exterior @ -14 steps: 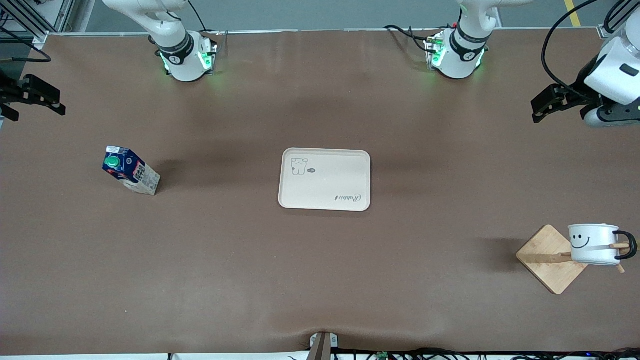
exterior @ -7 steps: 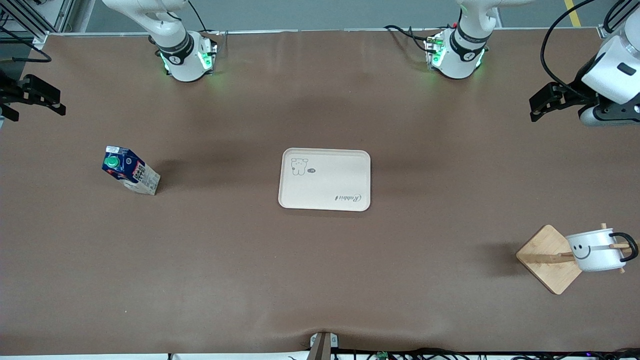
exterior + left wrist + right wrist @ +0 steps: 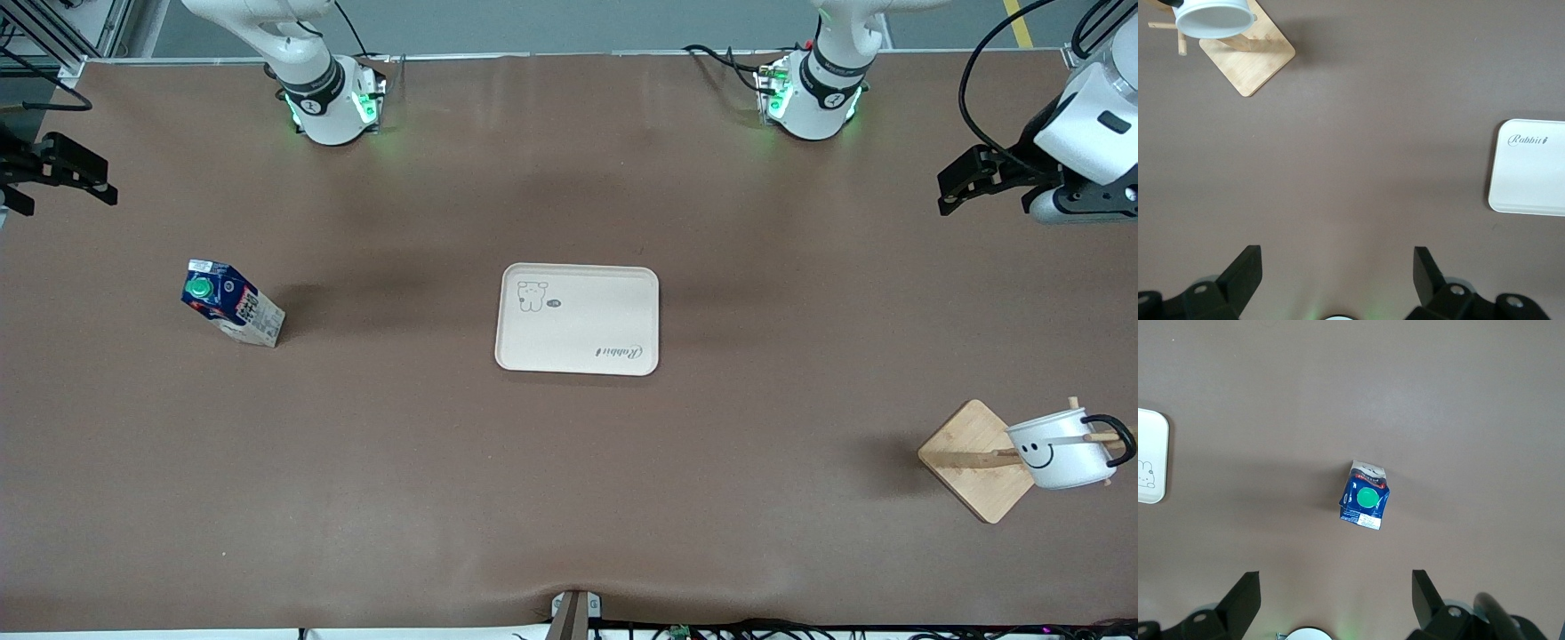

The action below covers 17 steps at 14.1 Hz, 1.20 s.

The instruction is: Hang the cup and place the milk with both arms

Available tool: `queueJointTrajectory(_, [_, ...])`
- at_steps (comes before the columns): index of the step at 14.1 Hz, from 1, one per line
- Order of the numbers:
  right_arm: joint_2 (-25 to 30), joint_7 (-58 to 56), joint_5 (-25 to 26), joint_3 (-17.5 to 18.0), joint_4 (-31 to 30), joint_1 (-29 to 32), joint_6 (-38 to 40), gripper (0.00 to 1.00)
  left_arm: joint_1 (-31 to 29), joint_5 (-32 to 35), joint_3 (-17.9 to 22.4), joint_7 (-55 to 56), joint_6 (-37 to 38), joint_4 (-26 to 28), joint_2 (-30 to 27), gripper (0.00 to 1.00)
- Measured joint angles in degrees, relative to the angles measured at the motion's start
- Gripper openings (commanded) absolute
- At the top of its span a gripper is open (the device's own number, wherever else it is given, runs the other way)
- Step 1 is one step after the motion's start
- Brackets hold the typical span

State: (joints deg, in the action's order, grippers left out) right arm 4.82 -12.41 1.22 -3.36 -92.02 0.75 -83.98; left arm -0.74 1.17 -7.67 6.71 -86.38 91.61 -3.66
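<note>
**Tray at the middle, one item toward each end**

The tray (image 3: 577, 318) lies mid-surface (image 3: 569, 498). The milk (image 3: 232, 303) stands upright toward the right arm's end, well apart from the tray. Toward the left arm's end — nearer the front camera than the tray — sits the rack (image 3: 981, 460), and the cup (image 3: 1060, 448) hangs tilted on its peg. Each claw — left claw (image 3: 949, 183), right claw (image 3: 98, 182) — hangs over its own end.
</note>
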Motion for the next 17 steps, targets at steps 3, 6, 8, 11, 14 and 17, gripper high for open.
queueJointTrajectory(3, [-0.08,0.00,0.00,-0.06,0.00,0.00,0.24,1.00,0.02,0.00,-0.01,0.00,0.01,0.02,0.01,1.00])
queueJointTrajectory(6, [-0.21,0.00,0.00,-0.09,0.00,0.00,1.01,1.00,0.10,0.00,-0.04,0.02,0.01,0.02,0.01,1.00])
queueJointTrajectory(8, [-0.22,0.00,0.00,-0.09,0.00,0.00,1.03,1.00,0.15,0.00,-0.10,0.06,0.01,0.02,0.01,1.00])
queueJointTrajectory(11, [-0.22,0.00,0.00,-0.13,0.00,0.01,1.05,1.00,0.18,0.00,-0.12,0.08,0.01,0.02,0.01,1.00])
queueJointTrajectory(14, [-0.27,0.00,0.00,-0.27,0.00,0.04,1.10,1.00,0.18,0.00,-0.12,0.09,0.01,0.02,0.01,1.00])
queueJointTrajectory(17, [-0.53,0.00,0.00,-0.38,0.00,0.05,1.12,1.00,0.18,0.00,-0.12,0.10,0.01,0.02,0.01,1.00])
